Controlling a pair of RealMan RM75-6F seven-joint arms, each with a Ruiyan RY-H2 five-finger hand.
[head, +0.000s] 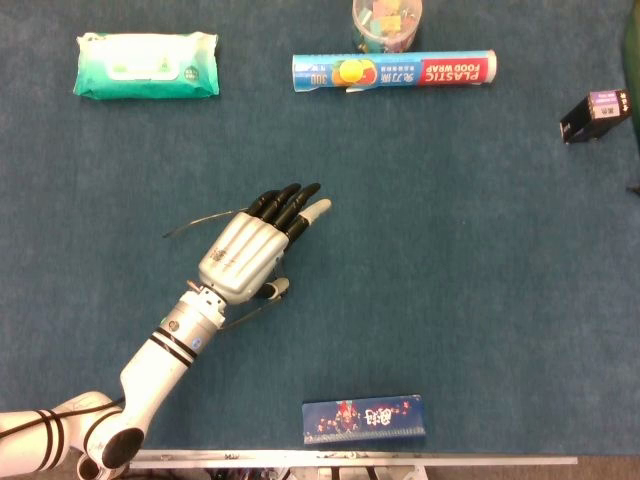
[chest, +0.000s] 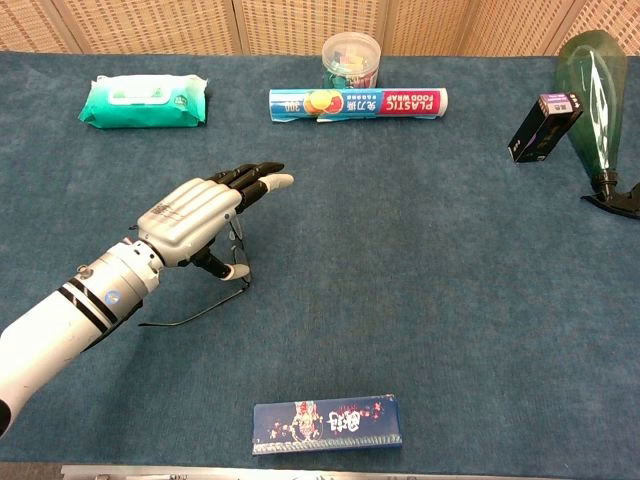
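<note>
Hovering left hand (head: 243, 259), glasses (chest: 200, 308) beneath, tabletop around

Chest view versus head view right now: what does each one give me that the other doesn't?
Only the chest view shows the green bottle whole, lying at the far right, and the woven panels behind the table.

Only the head view shows the metal rail along the table's near edge in full.

Both show the left hand, fingers extended, over thin-framed glasses, plus the wipes pack, plastic wrap box, clear tub, dark small box and blue box.
</note>
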